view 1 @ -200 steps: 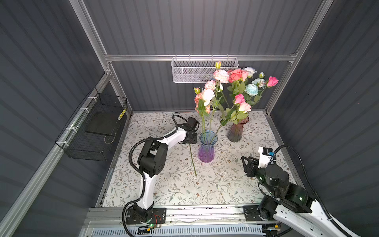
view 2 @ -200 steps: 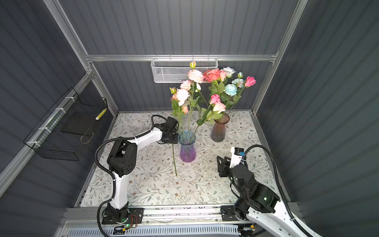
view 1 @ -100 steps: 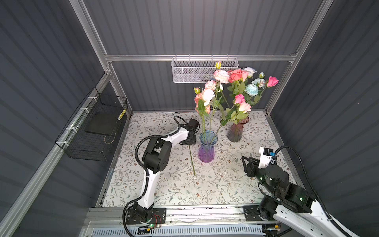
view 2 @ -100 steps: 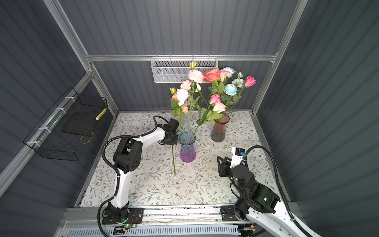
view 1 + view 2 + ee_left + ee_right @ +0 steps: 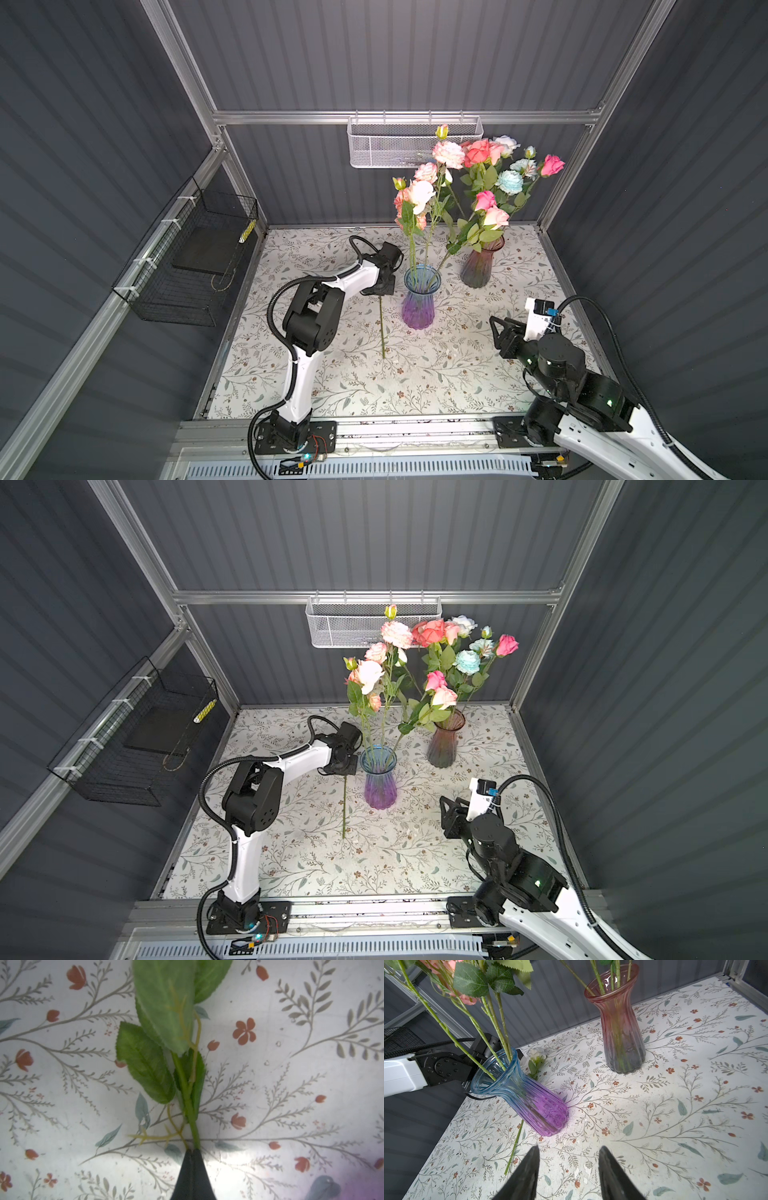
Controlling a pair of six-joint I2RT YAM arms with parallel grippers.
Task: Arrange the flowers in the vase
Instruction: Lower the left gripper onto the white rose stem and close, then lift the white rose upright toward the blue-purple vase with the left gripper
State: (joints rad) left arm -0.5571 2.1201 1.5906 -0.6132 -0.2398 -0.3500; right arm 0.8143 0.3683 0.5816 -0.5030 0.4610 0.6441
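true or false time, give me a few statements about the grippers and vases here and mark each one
1. The left gripper is shut on a stem. True.
2. The right gripper holds a flower. False: its fingers are apart and empty.
3. The blue vase and the pink vase both hold flowers. True.
4. The blue vase lies on its side. False: it stands upright.
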